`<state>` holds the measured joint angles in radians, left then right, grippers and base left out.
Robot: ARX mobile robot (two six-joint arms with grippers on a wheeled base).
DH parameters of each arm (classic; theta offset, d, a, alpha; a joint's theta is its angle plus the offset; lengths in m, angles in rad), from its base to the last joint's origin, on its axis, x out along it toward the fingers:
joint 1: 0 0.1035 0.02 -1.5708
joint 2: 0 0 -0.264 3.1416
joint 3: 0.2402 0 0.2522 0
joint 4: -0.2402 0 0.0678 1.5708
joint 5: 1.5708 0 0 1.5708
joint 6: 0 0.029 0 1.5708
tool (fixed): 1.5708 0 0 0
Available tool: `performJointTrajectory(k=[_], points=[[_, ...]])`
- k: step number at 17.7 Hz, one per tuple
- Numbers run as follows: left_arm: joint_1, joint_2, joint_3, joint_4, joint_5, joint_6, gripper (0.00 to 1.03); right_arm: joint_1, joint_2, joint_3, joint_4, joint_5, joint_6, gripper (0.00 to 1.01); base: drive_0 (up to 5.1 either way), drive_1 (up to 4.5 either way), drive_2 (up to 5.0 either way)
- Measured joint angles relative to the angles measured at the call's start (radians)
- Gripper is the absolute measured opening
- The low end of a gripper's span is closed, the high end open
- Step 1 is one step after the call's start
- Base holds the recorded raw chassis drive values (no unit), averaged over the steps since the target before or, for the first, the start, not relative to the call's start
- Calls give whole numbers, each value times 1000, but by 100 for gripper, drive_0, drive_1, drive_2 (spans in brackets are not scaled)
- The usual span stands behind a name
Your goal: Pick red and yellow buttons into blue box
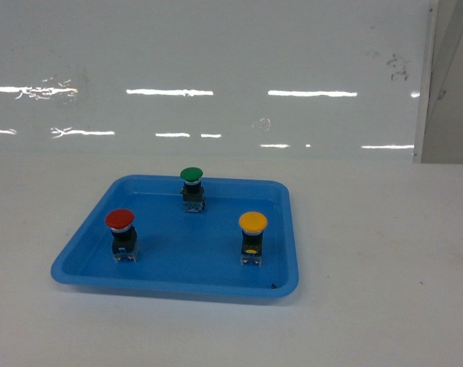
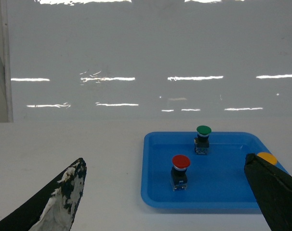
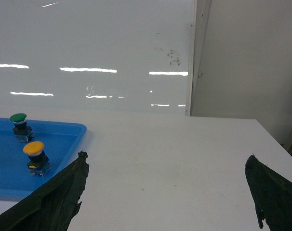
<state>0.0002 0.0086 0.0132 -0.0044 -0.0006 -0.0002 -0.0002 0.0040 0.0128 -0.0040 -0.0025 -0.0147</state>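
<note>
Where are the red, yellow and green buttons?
red button [image 1: 119, 219], head view, on its round cap
yellow button [image 1: 253, 222], head view, on its round cap
green button [image 1: 191, 174], head view, on its round cap
</note>
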Motion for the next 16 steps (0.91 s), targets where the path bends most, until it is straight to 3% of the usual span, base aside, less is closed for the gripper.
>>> performJointTrajectory(k=[16], points=[[0,0,0,0,0,0,98,0,0,0,0,0,0,98,0,0,0]])
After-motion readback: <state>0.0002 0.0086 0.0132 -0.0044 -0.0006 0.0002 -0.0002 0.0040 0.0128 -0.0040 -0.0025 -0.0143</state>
